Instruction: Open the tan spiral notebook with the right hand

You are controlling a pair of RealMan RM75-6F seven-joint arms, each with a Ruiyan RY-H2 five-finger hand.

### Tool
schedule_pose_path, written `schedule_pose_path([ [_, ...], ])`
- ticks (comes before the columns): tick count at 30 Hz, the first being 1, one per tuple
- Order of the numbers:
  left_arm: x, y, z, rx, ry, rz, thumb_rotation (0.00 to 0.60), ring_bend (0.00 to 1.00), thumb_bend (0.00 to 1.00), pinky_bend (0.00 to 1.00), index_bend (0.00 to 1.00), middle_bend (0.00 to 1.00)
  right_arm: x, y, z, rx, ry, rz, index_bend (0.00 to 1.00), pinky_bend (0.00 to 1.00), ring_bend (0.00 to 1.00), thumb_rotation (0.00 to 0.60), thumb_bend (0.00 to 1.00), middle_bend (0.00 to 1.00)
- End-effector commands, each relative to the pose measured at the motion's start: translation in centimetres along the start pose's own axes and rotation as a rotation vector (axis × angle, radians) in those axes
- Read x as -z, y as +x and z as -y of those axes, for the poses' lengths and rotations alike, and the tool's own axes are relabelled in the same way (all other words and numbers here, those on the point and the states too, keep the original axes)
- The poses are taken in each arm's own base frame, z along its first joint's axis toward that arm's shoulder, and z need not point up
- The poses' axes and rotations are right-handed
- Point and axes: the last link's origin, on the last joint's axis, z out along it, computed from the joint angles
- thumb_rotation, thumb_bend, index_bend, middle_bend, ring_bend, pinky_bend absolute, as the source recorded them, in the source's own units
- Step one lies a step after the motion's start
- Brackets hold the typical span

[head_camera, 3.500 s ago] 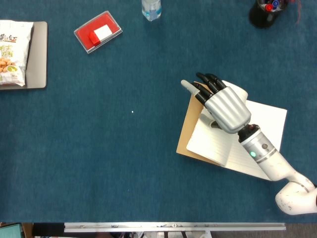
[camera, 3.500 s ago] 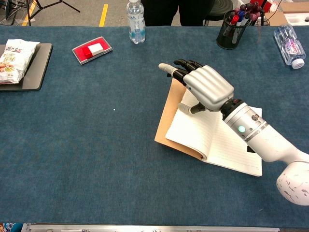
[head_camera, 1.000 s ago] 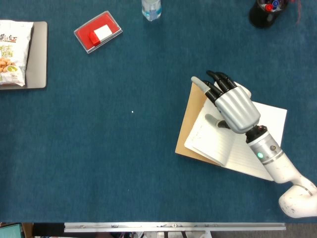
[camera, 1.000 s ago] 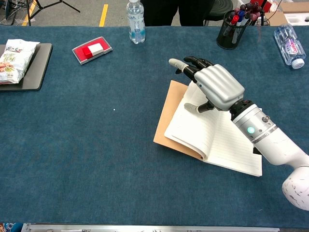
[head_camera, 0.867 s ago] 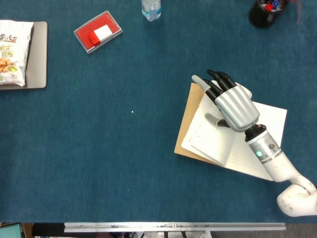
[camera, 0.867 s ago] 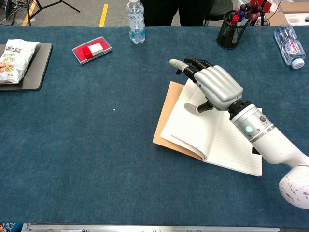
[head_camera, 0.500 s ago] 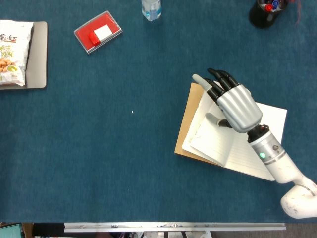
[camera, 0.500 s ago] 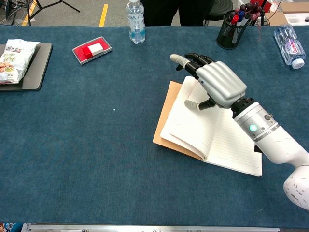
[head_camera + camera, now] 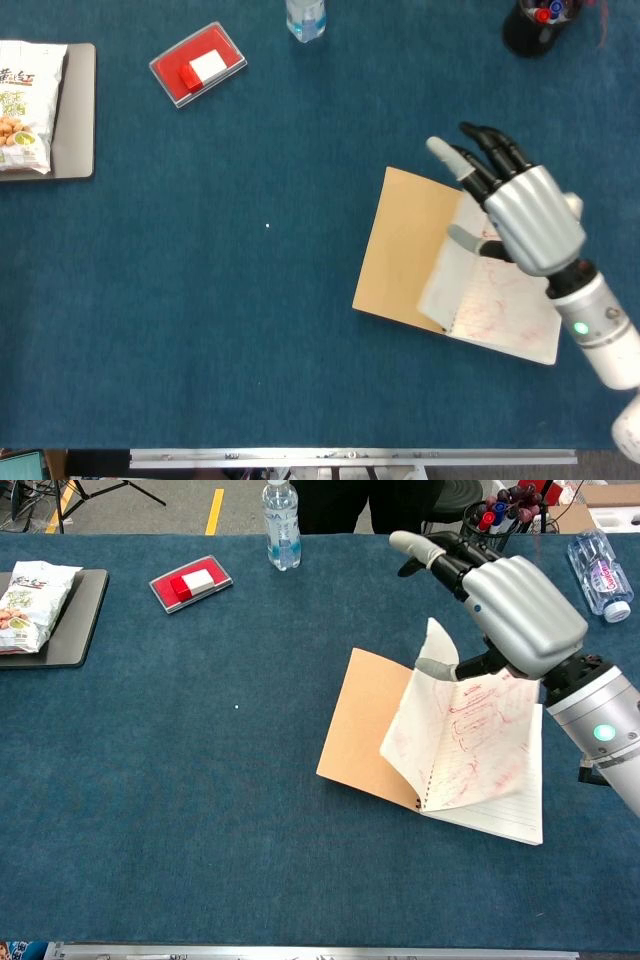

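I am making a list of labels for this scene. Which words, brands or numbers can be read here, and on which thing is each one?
Snack bag: large printed characters, too blurred to read.
Notebook page lifted by the right hand: red handwriting, too small to read.
Water bottle: label blurred.
Second bottle lying at the far right: label blurred.
Red box: white patch, no text visible.

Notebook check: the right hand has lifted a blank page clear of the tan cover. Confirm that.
Not blank. In the chest view the lifted page is covered with red scribbles. The rest holds: the right hand holds it raised above the tan cover of the notebook.
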Motion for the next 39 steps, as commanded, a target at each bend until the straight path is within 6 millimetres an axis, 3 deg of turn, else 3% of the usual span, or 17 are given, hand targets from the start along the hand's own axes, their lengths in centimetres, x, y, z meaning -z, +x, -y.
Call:
schedule_pose_path([
  [1,0.0,0.0,0.0,0.0,0.0,-0.001,0.6,0.31,0.28,0.5,0.46,0.4,1.1,1.8,-0.3,0.013,-0.013,-0.025,0.03,0.16,0.09,0.6,0.13,0.27],
  [9,0.0,-0.1,-0.1,-0.002,-0.002,0.002,0.6,0.31,0.28,0.5,0.46,0.4,3.8,4.8,-1.3,0.044,-0.044,-0.029,0.05,0.16,0.09,0.6,0.13,0.27],
  [13,-0.1,-0.2,-0.1,-0.003,-0.003,0.004,0.6,0.31,0.28,0.5,0.46,0.4,5.1,5.7,-1.9,0.06,-0.068,0.001,0.11,0.16,0.09,0.6,0.13,0.27],
  [18,-0.2,-0.2,-0.1,-0.003,-0.006,0.006,0.6,0.31,0.28,0.5,0.46,0.4,6.7,6.8,-2.7,0.081,-0.116,0.022,0.11,0.16,0.09,0.6,0.13,0.27],
  [34,-0.7,-0.6,-0.4,0.002,-0.02,0.007,0.6,0.31,0.28,0.5,0.46,0.4,13.6,9.6,-7.4,0.248,-0.451,0.048,0.15,0.16,0.09,0.6,0.13,0.27],
  [39,-1.0,-0.8,-0.4,0.009,-0.022,0.01,0.6,0.31,0.28,0.5,0.46,0.4,15.0,10.2,-8.7,0.265,-0.551,0.036,0.15,0.16,0.09,0.6,0.13,0.27],
])
